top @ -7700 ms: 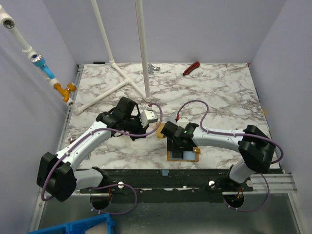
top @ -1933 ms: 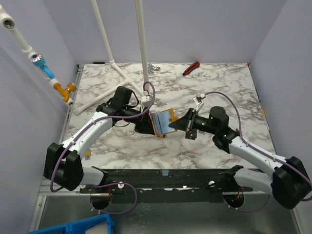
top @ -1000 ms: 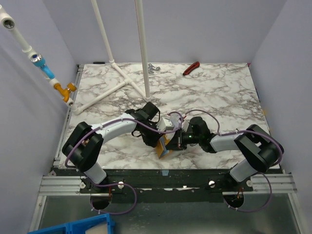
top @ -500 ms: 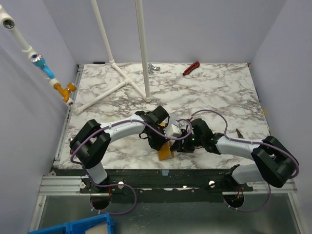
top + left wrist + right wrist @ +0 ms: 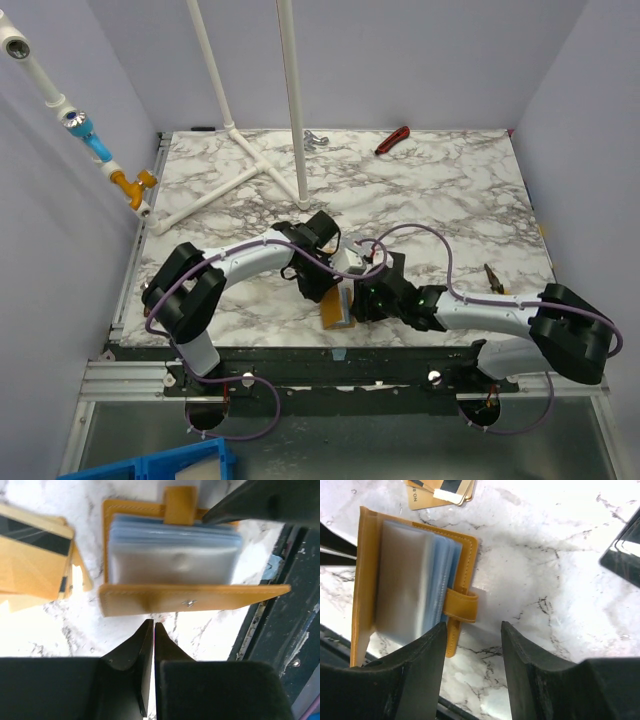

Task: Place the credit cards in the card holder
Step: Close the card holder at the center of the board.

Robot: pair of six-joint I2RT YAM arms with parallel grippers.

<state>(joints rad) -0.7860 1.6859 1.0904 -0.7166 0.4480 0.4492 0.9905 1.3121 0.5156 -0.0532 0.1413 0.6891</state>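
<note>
The orange card holder (image 5: 337, 310) lies open near the table's front edge, its clear sleeves (image 5: 172, 560) facing up and one cover (image 5: 195, 599) standing on edge. A stack of gold-tan credit cards (image 5: 35, 560) with a dark stripe lies just beyond it on the marble, also in the right wrist view (image 5: 440, 490). I cannot make out a grey-blue card on its own. My left gripper (image 5: 152, 626) is shut and empty, its tips just short of the upright cover. My right gripper (image 5: 472, 630) is open and empty beside the holder's strap (image 5: 461, 605).
The black front rail (image 5: 280, 630) runs right beside the holder. A white pipe frame (image 5: 240, 170) stands at the back left. A red-handled tool (image 5: 393, 139) lies at the back, and pliers (image 5: 494, 277) lie at the right.
About two seconds ago both grippers held the holder up over mid-table. It has come down to the front edge and both grippers are off it. The right arm has swung lower.
</note>
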